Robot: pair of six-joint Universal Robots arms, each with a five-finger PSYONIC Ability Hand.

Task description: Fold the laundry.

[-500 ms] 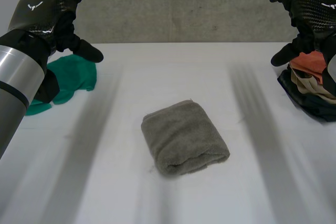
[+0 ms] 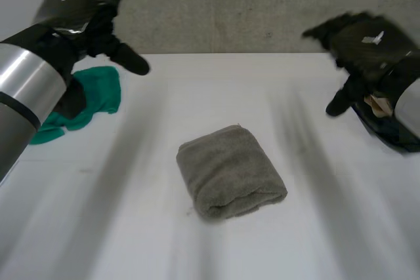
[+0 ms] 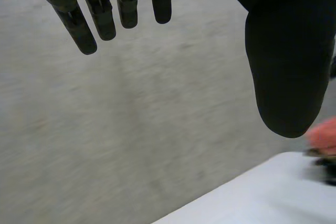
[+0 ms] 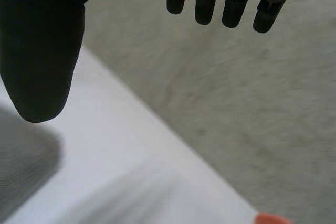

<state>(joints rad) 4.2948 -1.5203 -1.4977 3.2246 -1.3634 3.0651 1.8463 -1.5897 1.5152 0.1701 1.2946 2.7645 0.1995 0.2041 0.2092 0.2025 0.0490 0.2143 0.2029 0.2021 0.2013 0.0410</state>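
Now the folded grey towel (image 2: 230, 172) lies in the middle of the desk (image 2: 216, 90). Your left hand (image 2: 79, 4) hangs above the green cloth (image 2: 95, 96) at far left, fingers straight and empty; your right hand (image 2: 367, 44), likewise spread and holding nothing, hovers beside the clothes pile (image 2: 386, 129) at right.

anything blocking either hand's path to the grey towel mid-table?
Nothing visible. The left hand and the right hand hang open above the table, with bare tabletop between them and the grey towel. The green cloth and the pile of clothes lie off to the sides.
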